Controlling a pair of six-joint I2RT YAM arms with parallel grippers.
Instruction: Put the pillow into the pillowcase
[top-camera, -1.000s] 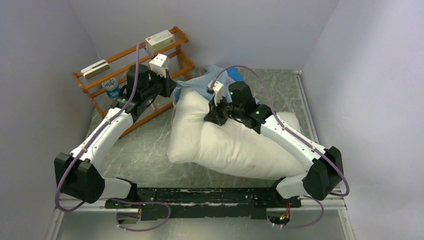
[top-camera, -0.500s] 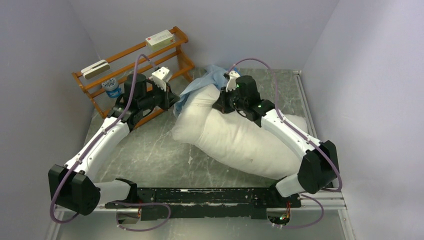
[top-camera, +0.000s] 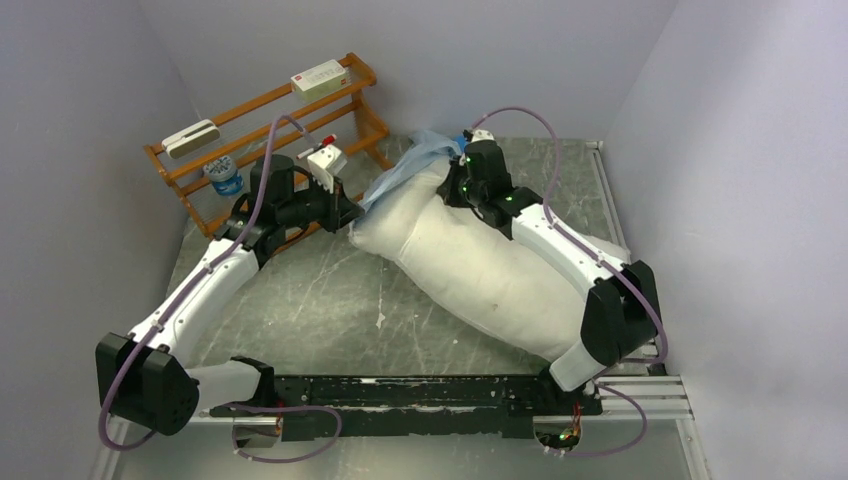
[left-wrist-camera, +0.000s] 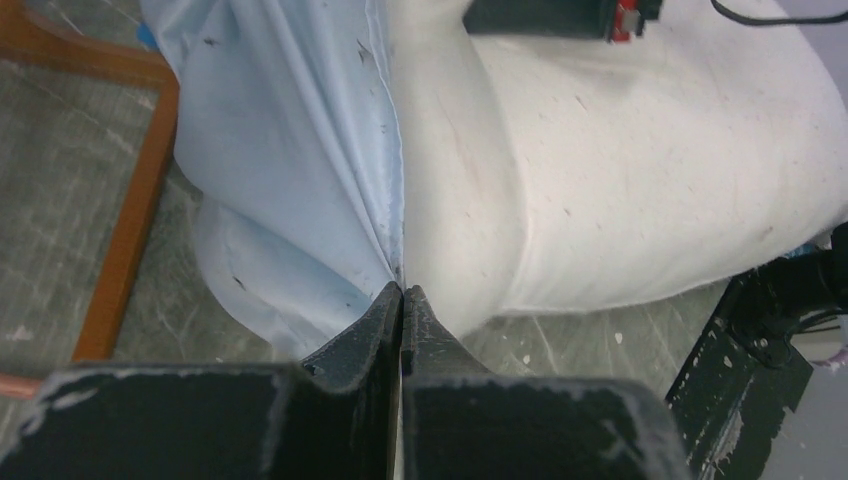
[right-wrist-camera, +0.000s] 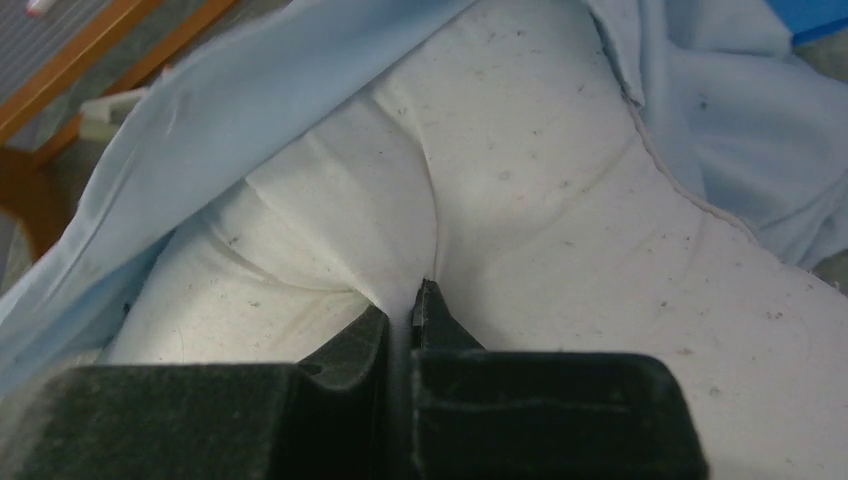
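The left pincer (left-wrist-camera: 402, 295) is clamped on the hem of the pillowcase (left-wrist-camera: 290, 150), whose pale-blue cloth spreads ahead and to its left; the pillow (left-wrist-camera: 620, 170) bulges just to its right, lying on the desk (left-wrist-camera: 60, 200). The right pincer (right-wrist-camera: 418, 305) is closed on a pinched fold of the pillow; ahead of it, pillowcase cloth drapes along 2 sides of the pillow's end.

A fold of the plump white stuffed pillow (right-wrist-camera: 540, 200) is pinched between the closed black fingers of the right gripper (right-wrist-camera: 412, 308). The wrinkled pale-blue fabric pillowcase (right-wrist-camera: 200, 120) is draped along the pillow's far edges, and an orange wooden rack (right-wrist-camera: 100, 50) is seen top left.
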